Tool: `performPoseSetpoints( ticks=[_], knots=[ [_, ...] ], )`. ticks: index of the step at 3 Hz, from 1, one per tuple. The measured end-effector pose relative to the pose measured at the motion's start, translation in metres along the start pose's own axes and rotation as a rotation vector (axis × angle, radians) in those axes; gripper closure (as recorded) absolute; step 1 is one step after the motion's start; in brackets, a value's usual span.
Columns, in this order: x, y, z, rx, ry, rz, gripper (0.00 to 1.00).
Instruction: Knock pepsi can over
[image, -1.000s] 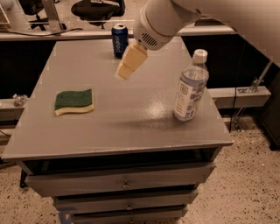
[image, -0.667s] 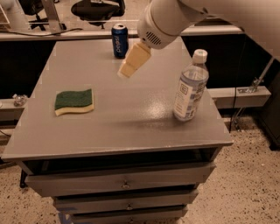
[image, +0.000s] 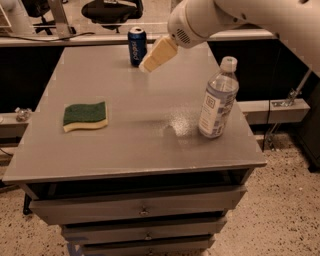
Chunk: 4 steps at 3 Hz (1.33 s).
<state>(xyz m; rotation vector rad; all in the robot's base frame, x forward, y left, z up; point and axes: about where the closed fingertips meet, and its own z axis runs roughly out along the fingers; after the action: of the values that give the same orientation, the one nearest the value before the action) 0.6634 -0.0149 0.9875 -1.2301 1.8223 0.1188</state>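
While the can (image: 137, 46) stands upright at the far edge of the table (image: 125, 145), a little left of the middle, the gripper (image: 148, 65) hangs just to its right and slightly nearer the camera, above the tabletop. Its two tan fingers (image: 160, 52) are wide open, seen edge-on as one wedge, gripping nothing, and the tip slants down and to the left towards the foot of the can; a narrow gap shows between tip and can. The white arm (image: 240, 20) comes in from the upper right. A green and yellow sponge (image: 85, 116) lies flat on the left side of the table, well apart from the can. A clear bottle (image: 218, 100) with a white cap stands upright near the right edge. Grey drawers (image: 140, 207) sit below the tabletop.
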Motion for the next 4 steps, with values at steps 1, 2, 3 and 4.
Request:
performPoseSetpoints(
  ticks=[1,2,3,4],
  knots=[
    [-0.002,-0.021,0.021,0.021,-0.015,0.034,0.00],
    [-0.008,-0.028,0.046,0.036,0.010,0.053,0.00],
    [-0.017,-0.025,0.073,0.040,0.034,0.069,0.00],
    [-0.025,-0.023,0.098,0.049,0.038,0.089,0.00]
  ],
)
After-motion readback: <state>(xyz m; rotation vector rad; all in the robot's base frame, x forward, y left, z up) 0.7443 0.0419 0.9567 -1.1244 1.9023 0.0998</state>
